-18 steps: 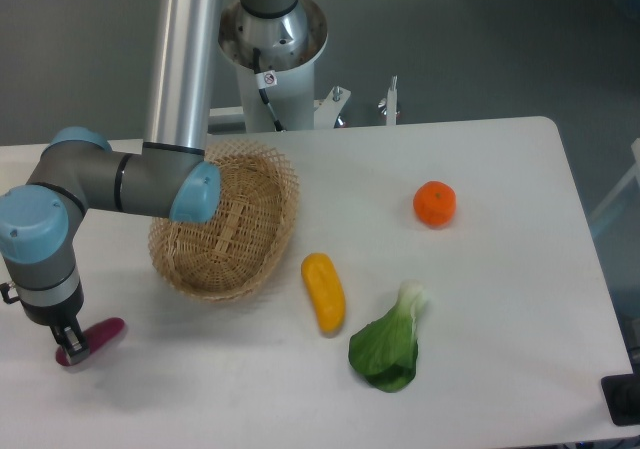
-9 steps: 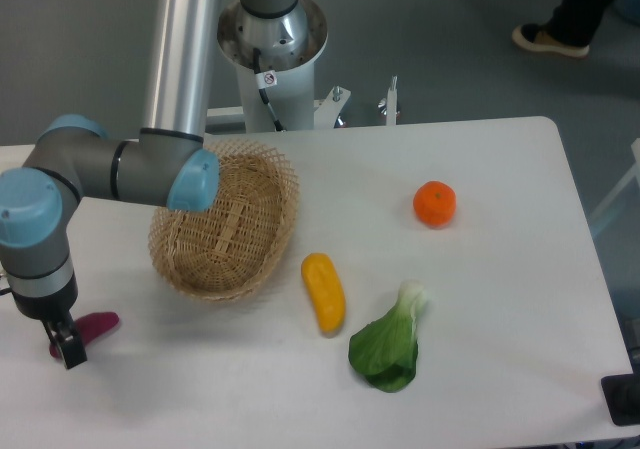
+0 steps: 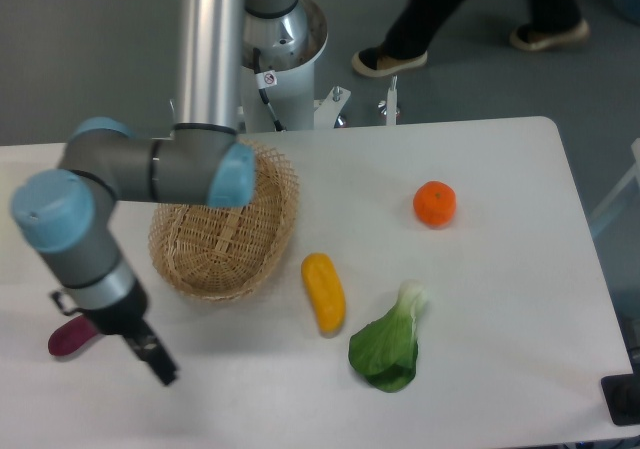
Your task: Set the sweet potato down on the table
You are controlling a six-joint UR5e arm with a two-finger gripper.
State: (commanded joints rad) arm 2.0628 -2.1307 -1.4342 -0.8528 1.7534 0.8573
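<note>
At the far left, the sweet potato [image 3: 70, 337] lies flat on the white bench [image 3: 500, 269], near its left edge, partly hidden behind the arm's wrist so that only its left end shows. Nothing grips it. Just to its right, the jaws [image 3: 160, 365] point down and to the right, tilted, with the dark fingertips well above the bench surface and clear of the sweet potato; they hold nothing, and they look narrow, but how far apart they stand cannot be told from this view. The arm [image 3: 150, 169] rises from them through a grey wrist with blue caps, bends at an elbow in front of the basket, and goes up out of the top edge as a silver tube. Behind that elbow sits the wicker basket [image 3: 240, 244], oval and tilted a little, resting on the bench with no contents in sight. To its lower right lies a yellow vegetable [image 3: 323, 291], lengthwise toward the camera, near the basket but apart from it. Further right and closer to the front, a leafy green [image 3: 388, 341] lies with its pale stem pointing up and away. Well apart from these, toward the right side, sits a round orange [image 3: 435, 203]. Beyond the bench, a person's legs [image 3: 470, 14] show on the floor.
</note>
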